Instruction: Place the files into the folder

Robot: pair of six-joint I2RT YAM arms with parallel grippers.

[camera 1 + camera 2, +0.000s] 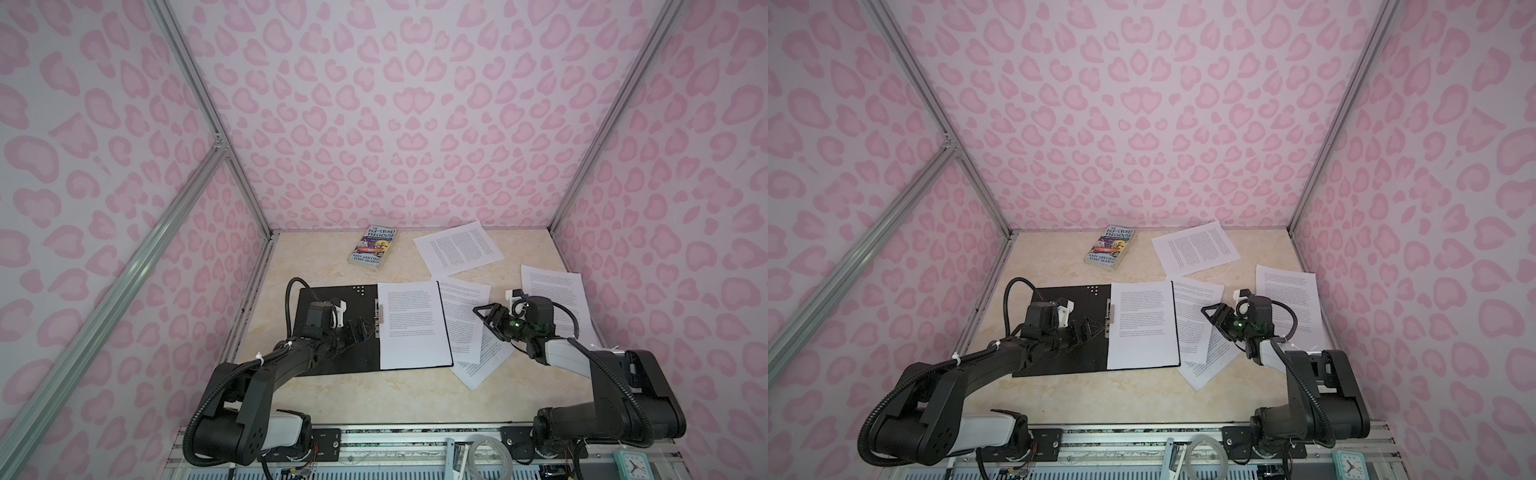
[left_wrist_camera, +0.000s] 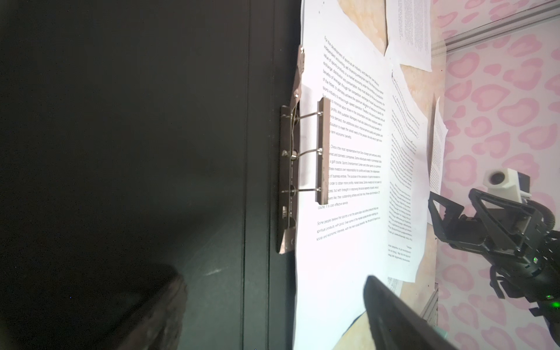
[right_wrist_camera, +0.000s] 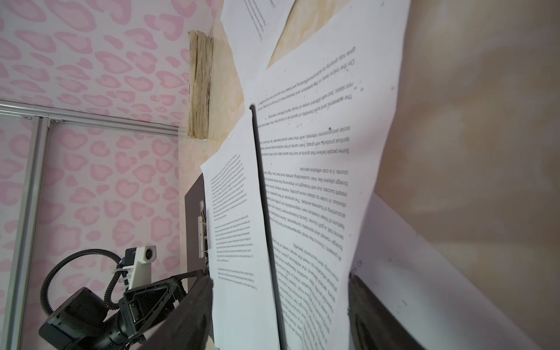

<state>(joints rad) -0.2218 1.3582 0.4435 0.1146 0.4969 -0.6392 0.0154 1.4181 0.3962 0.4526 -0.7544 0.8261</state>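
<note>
Right arm's gripper (image 1: 482,318), jaws apart and empty, hangs over loose files (image 1: 461,303) lying lengthwise just right of the folder (image 1: 357,361); left gripper (image 1: 365,328) idles open.

Booth on my feed is wrapped in pink leopard-spot walls (image 1: 395,124) on three sides, with aluminium posts (image 1: 216,137) in the back corners. The tabletop (image 1: 328,266) is cream marble-look. Light's soft and even. A little teal clock (image 1: 629,465) sits at the front edge.
</note>
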